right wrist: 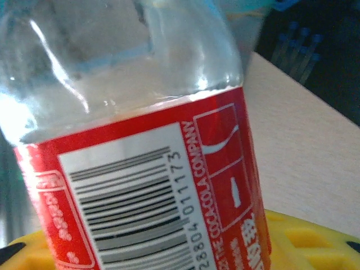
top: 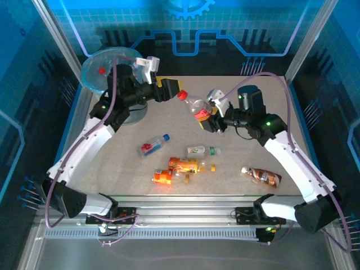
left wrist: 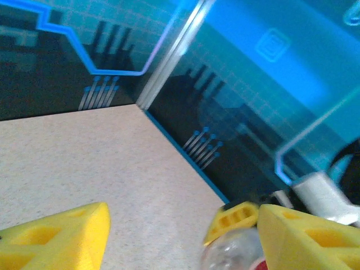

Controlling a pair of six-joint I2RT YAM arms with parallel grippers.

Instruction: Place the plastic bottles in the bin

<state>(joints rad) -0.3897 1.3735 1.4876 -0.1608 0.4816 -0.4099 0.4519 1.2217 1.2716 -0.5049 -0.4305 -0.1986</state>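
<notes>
Top external: right claw [top: 208,113] clasps a clear bottle [top: 194,104]; left claw [top: 171,90] gapes.

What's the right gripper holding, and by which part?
The right gripper holds a clear bottle by its red-labelled lower body.

Speckled beige tabletop [top: 225,183], blue circuit-patterned walls [top: 236,17], aluminium corner posts [top: 59,36]

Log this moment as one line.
right tool shut on red-capped bottle | left tool open beside it | bin far-left corner
</notes>
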